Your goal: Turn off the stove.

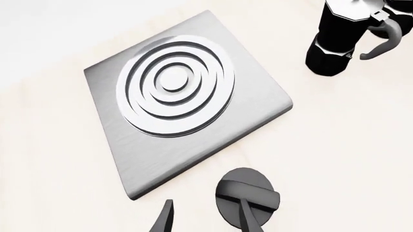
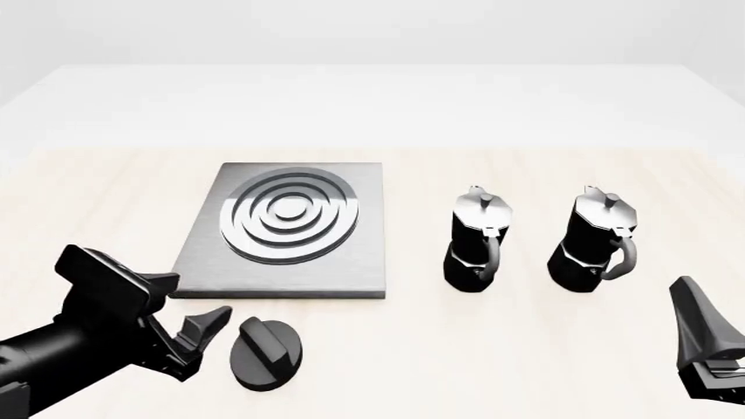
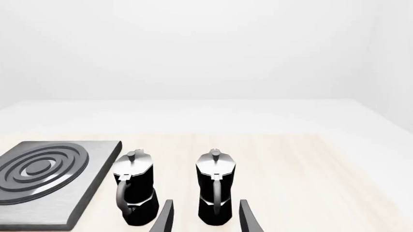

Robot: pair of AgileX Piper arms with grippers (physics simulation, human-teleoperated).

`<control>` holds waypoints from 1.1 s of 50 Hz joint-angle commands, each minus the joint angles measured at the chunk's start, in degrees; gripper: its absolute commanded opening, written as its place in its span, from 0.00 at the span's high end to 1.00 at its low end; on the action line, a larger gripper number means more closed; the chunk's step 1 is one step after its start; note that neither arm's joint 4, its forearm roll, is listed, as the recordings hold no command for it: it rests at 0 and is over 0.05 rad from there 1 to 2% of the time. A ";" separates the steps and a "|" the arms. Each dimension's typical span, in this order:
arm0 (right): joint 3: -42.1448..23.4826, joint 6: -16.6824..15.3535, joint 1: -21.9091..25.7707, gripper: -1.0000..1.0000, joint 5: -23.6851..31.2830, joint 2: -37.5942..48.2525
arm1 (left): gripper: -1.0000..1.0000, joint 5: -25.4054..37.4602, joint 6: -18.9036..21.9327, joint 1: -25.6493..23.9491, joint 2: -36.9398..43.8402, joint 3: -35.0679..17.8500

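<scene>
The stove's round black ridged knob lies flat on the pale wooden table at the lower left of the front view, just beside the left gripper. That gripper's black fingers are apart and angled toward the knob, apparently lined up to take hold of its raised ridge and twist it. In the left wrist view one finger overlaps the knob while the other stands clear of it, so the gripper does not yet straddle the knob.

Just beyond the knob, the flat square brushed-grey metal stove with concentric silver burner rings sits left of centre in the front view.

At the lower right edge of the front view the right gripper hangs well apart from the stove, likely idle. Only the right wrist view shows both its fingers spread, at the bottom centre of its frame.

Beyond it, two black-and-silver moka pots stand upright side by side, centre-right in the front view, clear of the work. The left wrist view catches one and part of the other, in the upper right of its frame.
</scene>
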 commanded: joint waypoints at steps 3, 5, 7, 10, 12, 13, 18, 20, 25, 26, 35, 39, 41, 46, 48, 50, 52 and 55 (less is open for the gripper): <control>-0.03 0.15 -0.15 0.00 0.04 -0.07 | 0.00 -5.93 -0.28 -0.56 7.95 2.18; -0.02 0.15 -0.18 0.00 0.04 -0.05 | 0.00 -6.93 -0.46 -0.63 8.90 2.62; -0.02 0.22 -0.17 0.00 0.04 -0.05 | 0.00 -8.23 -0.22 -0.21 10.31 2.96; -0.02 0.19 -0.17 0.00 0.03 -0.04 | 0.00 -8.85 -0.17 -0.01 10.95 3.26; -0.02 0.20 -0.17 0.00 0.02 -0.02 | 0.00 -9.65 -0.04 0.24 11.99 3.40; -0.01 0.20 -0.19 0.00 0.00 0.01 | 0.00 -9.95 -0.05 0.40 12.37 3.50; -0.02 0.19 -0.20 0.00 -0.01 0.03 | 0.00 -11.57 0.56 1.18 14.43 3.81; -0.02 0.17 -0.21 0.00 -0.03 0.04 | 0.00 -12.31 0.66 1.43 15.24 3.98; -0.02 0.22 -0.22 0.00 -0.02 0.06 | 0.00 -14.68 1.08 1.86 17.47 4.70; -0.03 0.22 -0.24 0.00 0.00 0.03 | 0.00 -15.29 1.03 1.84 18.17 4.75; -0.01 0.24 -0.28 0.00 -0.04 0.07 | 0.00 -17.32 0.83 1.51 21.02 3.94; -0.01 0.19 -0.36 0.00 -0.06 0.06 | 0.00 -18.45 0.76 1.39 22.14 3.85; 0.00 0.24 -0.41 0.00 -0.09 0.09 | 0.00 -19.40 0.79 1.44 23.09 3.91; 0.01 0.29 -0.45 0.00 -0.10 0.09 | 0.00 -21.83 0.48 1.18 26.01 3.87; 0.00 0.34 -0.45 0.00 -0.08 0.07 | 0.00 -22.75 0.43 1.26 27.05 3.91; 0.01 0.33 -0.45 0.00 -0.08 0.08 | 0.00 -23.42 0.37 1.29 27.78 3.97; 0.01 0.34 -0.45 0.00 -0.10 0.09 | 0.00 -24.00 0.22 1.14 28.58 3.96; 0.01 0.38 -0.42 0.00 -0.07 0.06 | 0.00 -24.30 0.29 1.22 29.25 3.80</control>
